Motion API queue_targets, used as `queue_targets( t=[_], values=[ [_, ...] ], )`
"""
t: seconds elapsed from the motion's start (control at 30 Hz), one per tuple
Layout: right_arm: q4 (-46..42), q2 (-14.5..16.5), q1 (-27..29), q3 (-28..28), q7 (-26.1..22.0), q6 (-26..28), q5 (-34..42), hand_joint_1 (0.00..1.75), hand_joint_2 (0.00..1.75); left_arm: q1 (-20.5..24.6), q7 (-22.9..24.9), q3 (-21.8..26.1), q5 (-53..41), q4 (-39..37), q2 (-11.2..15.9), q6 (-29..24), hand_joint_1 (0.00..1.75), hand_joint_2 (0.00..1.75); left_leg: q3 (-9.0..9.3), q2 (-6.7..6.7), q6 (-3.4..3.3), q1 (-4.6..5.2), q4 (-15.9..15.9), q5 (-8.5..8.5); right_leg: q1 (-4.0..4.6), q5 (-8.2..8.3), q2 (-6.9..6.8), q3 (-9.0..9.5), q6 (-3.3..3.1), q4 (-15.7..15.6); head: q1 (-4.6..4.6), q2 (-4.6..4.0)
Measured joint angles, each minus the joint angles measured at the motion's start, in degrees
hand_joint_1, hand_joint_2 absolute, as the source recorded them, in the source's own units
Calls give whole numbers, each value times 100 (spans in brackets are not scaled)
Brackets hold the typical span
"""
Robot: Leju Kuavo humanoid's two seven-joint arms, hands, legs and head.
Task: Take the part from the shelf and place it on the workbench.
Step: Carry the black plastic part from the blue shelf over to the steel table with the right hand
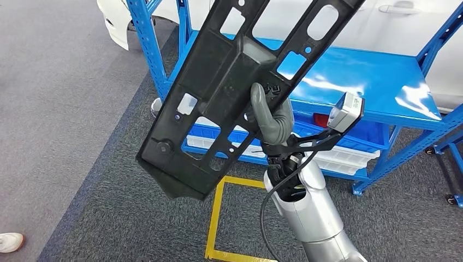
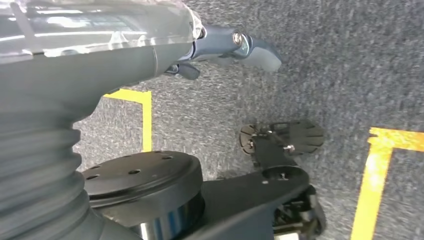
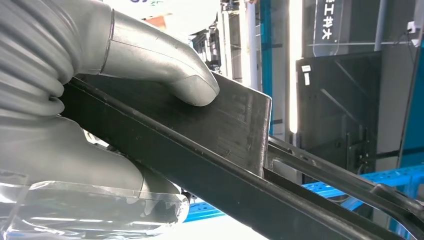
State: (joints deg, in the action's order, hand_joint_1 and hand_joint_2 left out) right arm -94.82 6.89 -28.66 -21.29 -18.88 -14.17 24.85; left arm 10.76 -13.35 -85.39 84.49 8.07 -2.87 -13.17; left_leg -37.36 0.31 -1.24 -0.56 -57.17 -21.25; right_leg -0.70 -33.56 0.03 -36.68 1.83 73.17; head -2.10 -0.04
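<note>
The part (image 1: 218, 82) is a long black plastic panel with several cut-outs, lifted at a slant in front of the blue shelf (image 1: 377, 82) in the head view. My right hand (image 1: 271, 117) grips it near its middle from below, the grey thumb lying over its face. In the right wrist view the thumb (image 3: 165, 65) presses on the panel's flat black edge (image 3: 235, 125). My left hand (image 2: 235, 45) hangs over the grey carpet with its fingers apart and nothing in it.
The shelf's blue top board is bare, and white trays (image 1: 349, 158) sit on its lower level. A white car (image 1: 415, 22) stands behind it. Yellow tape (image 1: 217, 218) marks a square on the carpet. A person's shoe (image 1: 10, 241) is at the near left.
</note>
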Motion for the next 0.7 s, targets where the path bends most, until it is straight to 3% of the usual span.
queue_targets(
  t=[0.07,0.13,0.2,0.23,0.33,0.37,0.4,0.43,0.5,0.57,0.6,0.63,0.7],
  values=[
    [-17,-1,14,0,0,2,-17,175,175,0,8,-1,-10,0,-7,8,0,175,-127,-6,75,-2,-38,127,6,183,16,547,-38,-874,-1,1],
    [-36,-3,31,1,-1,5,-24,175,175,-1,16,-1,-19,0,-13,15,0,175,-212,-13,177,-5,-37,288,36,266,36,934,-120,-1558,-1,1],
    [-37,-4,43,1,-3,5,-25,175,175,-7,19,-1,-21,0,-14,15,0,175,-258,-17,245,-22,-44,276,28,376,25,838,-220,-1562,-1,0],
    [-38,-5,49,1,-6,4,-25,175,175,-12,20,-2,-21,0,-14,15,0,175,-320,-20,273,-29,-167,108,19,447,15,771,-274,-1571,0,0],
    [-42,-7,67,2,-39,4,-26,175,175,-19,10,-2,-21,0,-14,15,0,175,-601,-21,319,-41,-1167,-742,33,651,2,526,-359,-1578,-1,0],
    [-41,-10,77,2,-53,3,-26,175,175,-19,4,-2,-21,0,-14,15,0,175,-655,-21,326,-41,-1528,-868,47,716,1,443,-364,-1574,-1,0],
    [-40,-17,89,2,-66,3,-26,175,175,-19,-2,-2,-21,0,-14,15,0,175,-641,-22,323,-40,-1757,-857,62,779,1,360,-365,-1571,0,0],
    [-39,-26,98,2,-74,3,-26,175,175,-19,-5,-2,-22,0,-14,15,0,175,-529,-22,307,-39,-1789,-741,75,840,1,280,-361,-1568,-1,0],
    [-38,-44,108,3,-92,3,-26,175,175,-14,-12,-2,-25,0,-14,15,0,175,-4,-26,237,-25,-1244,-507,98,948,6,154,-346,-1562,-1,0],
    [-45,-57,108,6,-111,2,-26,175,175,5,-23,-2,-34,0,-11,14,0,175,624,-28,162,9,-387,-589,117,1031,5,86,-304,-1549,-2,0],
    [-49,-63,110,8,-119,2,-27,175,175,14,-28,-2,-38,0,-9,14,0,175,805,-29,134,30,-109,-664,114,1068,0,71,-271,-1547,-1,0],
    [-51,-67,115,8,-125,1,-27,175,175,17,-29,-2,-39,0,-8,13,0,175,876,-29,114,49,35,-705,108,1105,-4,60,-232,-1548,-1,0],
    [-51,-76,131,8,-139,0,-28,175,175,7,-27,-2,-27,0,-10,12,0,175,841,-17,55,47,97,-627,92,1119,-2,30,-157,-1527,0,0]
  ],
)
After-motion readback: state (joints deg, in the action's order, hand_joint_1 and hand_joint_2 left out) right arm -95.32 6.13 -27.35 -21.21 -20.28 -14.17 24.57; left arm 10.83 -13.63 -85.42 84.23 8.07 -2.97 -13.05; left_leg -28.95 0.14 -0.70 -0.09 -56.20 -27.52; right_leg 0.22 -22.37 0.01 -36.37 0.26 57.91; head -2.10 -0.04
